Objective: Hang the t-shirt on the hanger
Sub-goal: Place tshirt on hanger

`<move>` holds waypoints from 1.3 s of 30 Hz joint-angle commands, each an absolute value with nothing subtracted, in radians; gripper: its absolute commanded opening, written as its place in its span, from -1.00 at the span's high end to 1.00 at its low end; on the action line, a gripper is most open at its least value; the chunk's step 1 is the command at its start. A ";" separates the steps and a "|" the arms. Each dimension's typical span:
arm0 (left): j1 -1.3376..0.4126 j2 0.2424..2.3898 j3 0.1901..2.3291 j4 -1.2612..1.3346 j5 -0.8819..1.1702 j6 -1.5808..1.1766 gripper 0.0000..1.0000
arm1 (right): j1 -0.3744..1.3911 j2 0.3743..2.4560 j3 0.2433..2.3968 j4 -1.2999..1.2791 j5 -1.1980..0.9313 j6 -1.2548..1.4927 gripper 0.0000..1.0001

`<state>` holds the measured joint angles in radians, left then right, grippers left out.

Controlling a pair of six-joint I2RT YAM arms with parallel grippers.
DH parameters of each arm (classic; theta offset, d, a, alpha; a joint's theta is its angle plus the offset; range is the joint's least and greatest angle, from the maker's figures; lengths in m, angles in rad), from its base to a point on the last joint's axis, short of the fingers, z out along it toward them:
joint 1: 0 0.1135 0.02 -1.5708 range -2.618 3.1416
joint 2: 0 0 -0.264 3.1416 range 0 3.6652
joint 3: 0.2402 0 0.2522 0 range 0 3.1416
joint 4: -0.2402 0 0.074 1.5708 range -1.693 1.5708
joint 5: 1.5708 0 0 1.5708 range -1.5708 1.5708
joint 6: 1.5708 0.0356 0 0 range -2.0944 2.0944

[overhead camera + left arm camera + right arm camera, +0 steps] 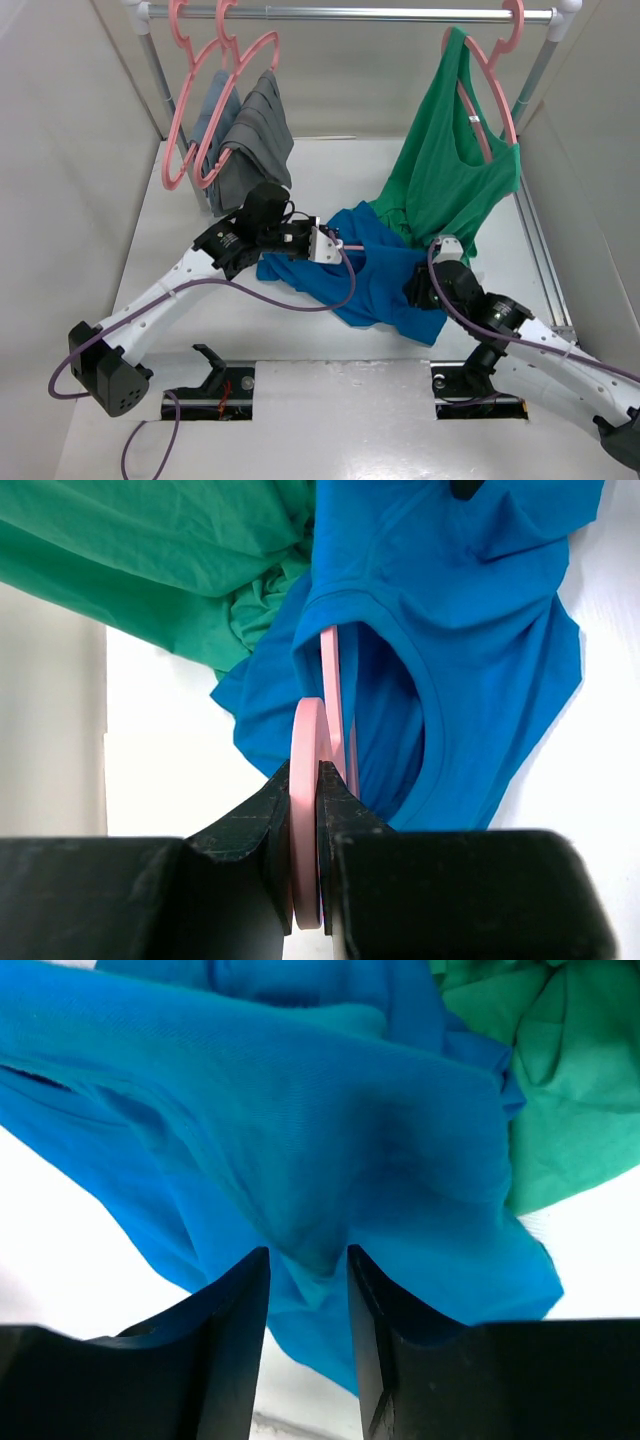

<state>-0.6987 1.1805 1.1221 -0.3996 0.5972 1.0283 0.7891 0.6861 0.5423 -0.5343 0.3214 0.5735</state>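
The bright blue t-shirt [385, 285] lies crumpled on the white table, mid-right. My left gripper [325, 245] is shut on the hook of a pink hanger [330, 670], whose thin stem runs into the shirt's neck opening [420, 680]; most of the frame is hidden inside the fabric. In the top view only a short pink bit of the hanger [347, 243] shows. My right gripper [420, 290] sits at the shirt's right edge. In the right wrist view its jaws [308, 1265] are closing on a bunched fold of the t-shirt [300, 1110], and the fabric draws in toward them.
A green tank top [450, 170] hangs on a pink hanger at the right of the rail [350, 13], its hem touching the blue shirt. Grey garments [250, 130] hang on pink hangers at the left. White walls enclose the table on three sides.
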 commanded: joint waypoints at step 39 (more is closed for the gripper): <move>-0.695 1.134 1.115 -0.701 0.676 1.368 1.00 | 0.735 0.618 0.805 -0.882 0.460 0.560 1.00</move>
<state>-0.6987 1.1728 1.0851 -0.6247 0.6315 1.3205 0.7528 0.6121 0.7578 -0.8631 0.4370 0.5716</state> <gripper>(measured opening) 0.065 0.038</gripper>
